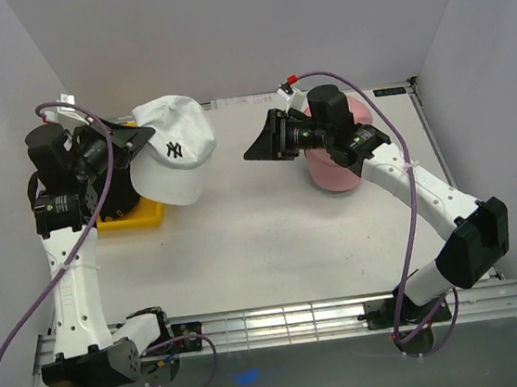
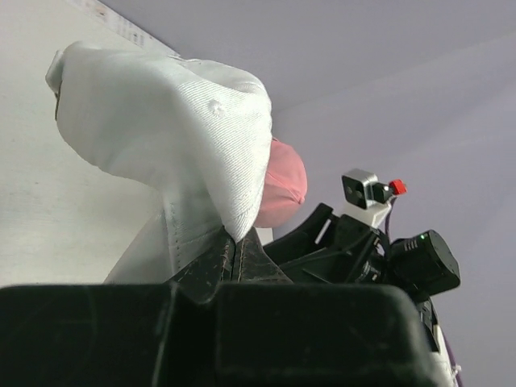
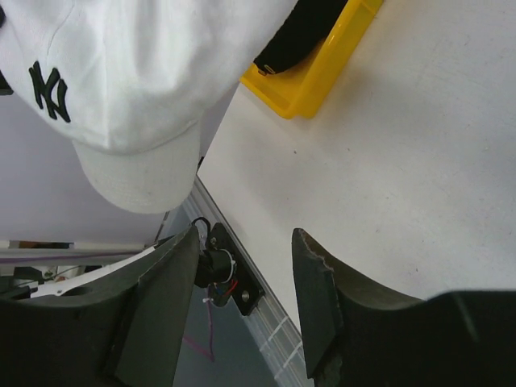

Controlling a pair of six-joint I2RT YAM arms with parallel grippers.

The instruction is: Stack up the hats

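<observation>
A white hat (image 1: 177,151) with a dark logo hangs above the table's left side, and my left gripper (image 1: 143,135) is shut on its edge. In the left wrist view the closed fingertips (image 2: 234,256) pinch the white hat (image 2: 177,129). The pink hat (image 1: 333,174) rests on the table at the right, partly under my right arm; it also shows behind the white one (image 2: 284,185). My right gripper (image 1: 267,142) is open and empty, a little left of the pink hat. A black hat (image 3: 308,31) lies in the yellow tray (image 3: 326,76).
The yellow tray (image 1: 140,216) sits at the left edge of the table, mostly under my left arm. White walls close in the back and both sides. A metal rail (image 1: 282,321) runs along the near edge.
</observation>
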